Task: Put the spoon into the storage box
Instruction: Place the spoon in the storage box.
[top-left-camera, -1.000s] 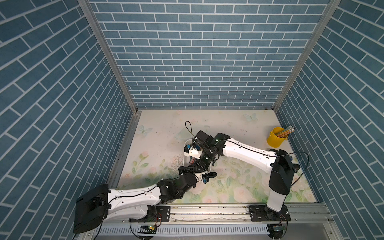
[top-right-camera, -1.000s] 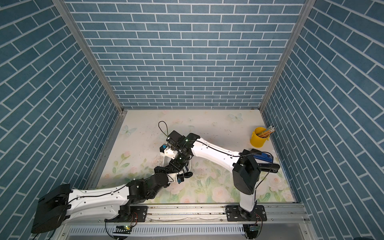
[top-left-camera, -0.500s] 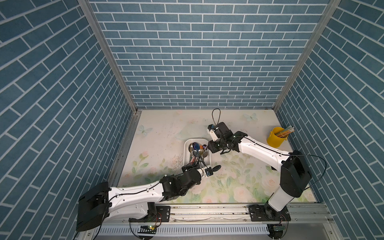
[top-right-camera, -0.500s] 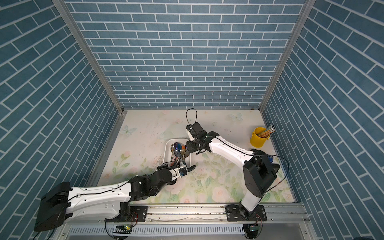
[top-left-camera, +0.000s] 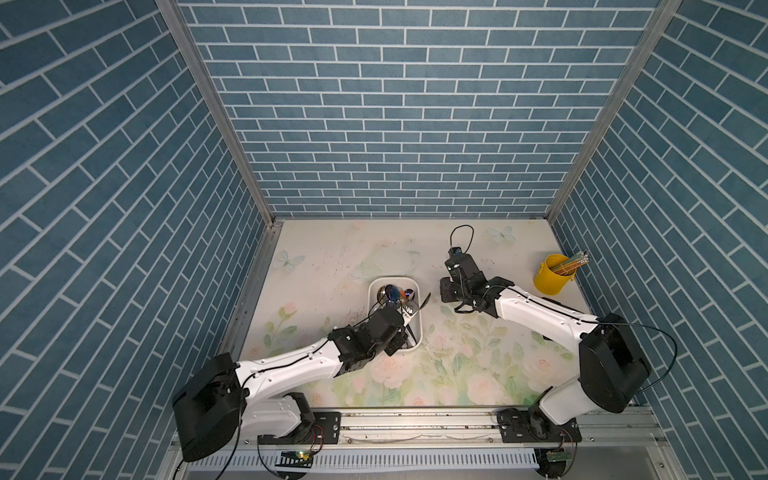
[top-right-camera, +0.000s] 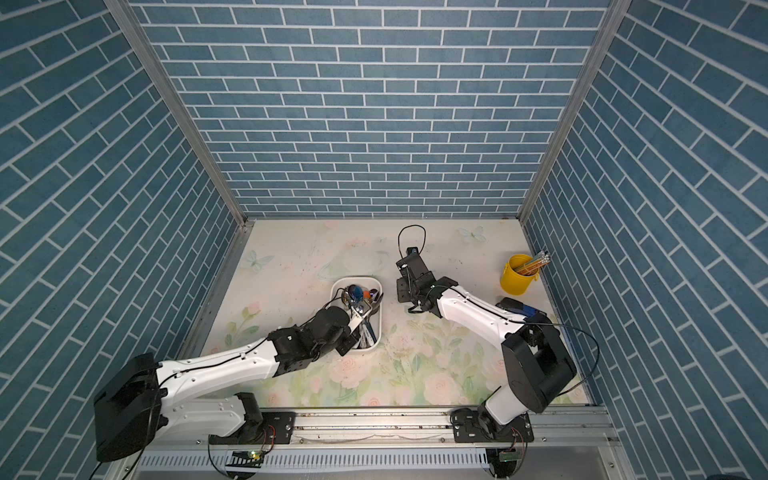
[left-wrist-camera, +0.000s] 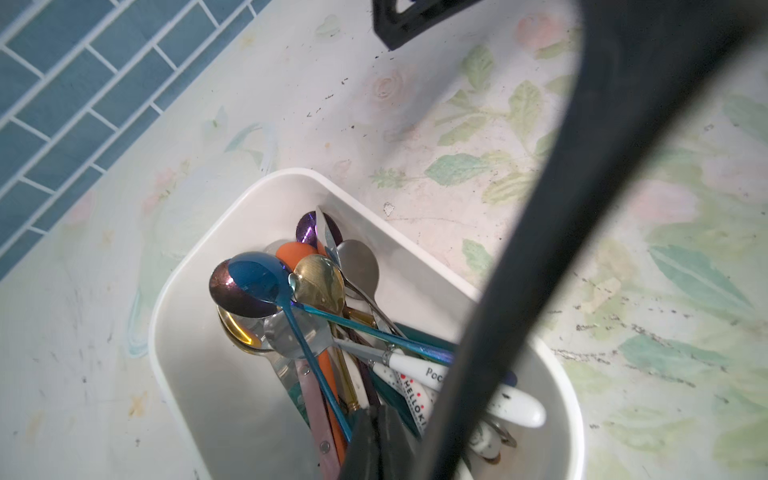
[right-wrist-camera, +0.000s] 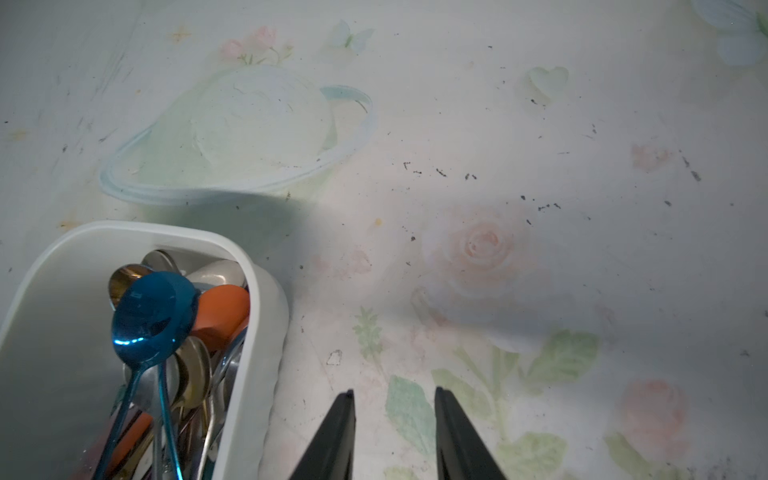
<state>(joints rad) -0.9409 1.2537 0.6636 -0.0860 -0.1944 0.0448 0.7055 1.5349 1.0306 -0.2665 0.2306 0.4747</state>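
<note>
Left pincer (left-wrist-camera: 376, 415): tips closed together, low over the near end of the storage box (left-wrist-camera: 291, 174), among the handle ends. The thin handle of the blue spoon (left-wrist-camera: 253, 278) runs right up beside the tips. A black spoon (left-wrist-camera: 582, 208), held in the tips, runs across the left wrist view and hides part of that end.

I take the black spoon to be the task's spoon. The blue spoon lies uppermost in the box, bowl toward the far end and handle toward the front. The other spoons (left-wrist-camera: 320, 278) lie the same way, probably because the box is about one spoon long and takes them only lengthwise.

In both top views the box (top-left-camera: 395, 279) stands a little left of the middle of the worktop (top-left-camera: 478, 374), long side running front to back. The black spoon's bowl pokes over its right rim.

Right pincer (right-wrist-camera: 392, 392): jaws apart, nothing between them, over bare worktop just beside the box's right wall. It looks parked clear of the left arm's reach.

Yellow cup (top-left-camera: 552, 280) with pencils (top-left-camera: 575, 262) stands near the right edge, well apart and untouched.
</note>
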